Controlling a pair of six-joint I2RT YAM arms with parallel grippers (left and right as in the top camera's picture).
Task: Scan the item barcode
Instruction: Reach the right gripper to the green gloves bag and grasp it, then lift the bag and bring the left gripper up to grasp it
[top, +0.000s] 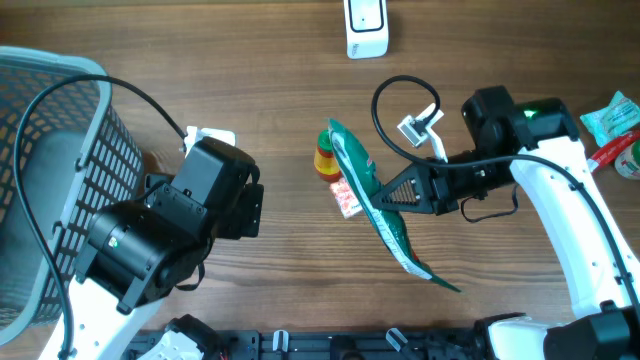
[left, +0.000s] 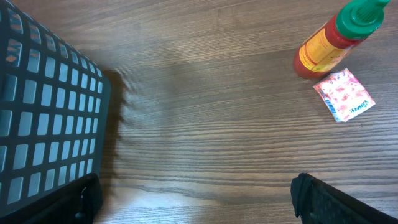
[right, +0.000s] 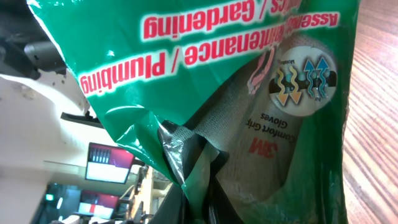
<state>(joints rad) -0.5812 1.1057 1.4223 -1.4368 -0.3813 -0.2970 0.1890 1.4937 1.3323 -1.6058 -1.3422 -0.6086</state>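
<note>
My right gripper (top: 390, 198) is shut on the item, a green plastic pack of work gloves (top: 398, 243). It holds the pack edge-on above the middle of the table. In the right wrist view the pack (right: 261, 87) fills much of the frame, its printed text upside down, and its crumpled edge is pinched in the gripper (right: 205, 208). No barcode shows in any view. A white scanner-like device (top: 366, 28) stands at the far edge. My left gripper (top: 251, 209) hangs open beside the basket, with only bare wood between its fingers (left: 314, 202).
A grey mesh basket (top: 60, 170) (left: 43, 112) fills the left side. A red sauce bottle with a green cap (top: 326, 157) (left: 336, 37) and a small pink sachet (top: 347, 197) (left: 344, 94) lie under the held pack. Packets (top: 612, 115) sit at the right edge.
</note>
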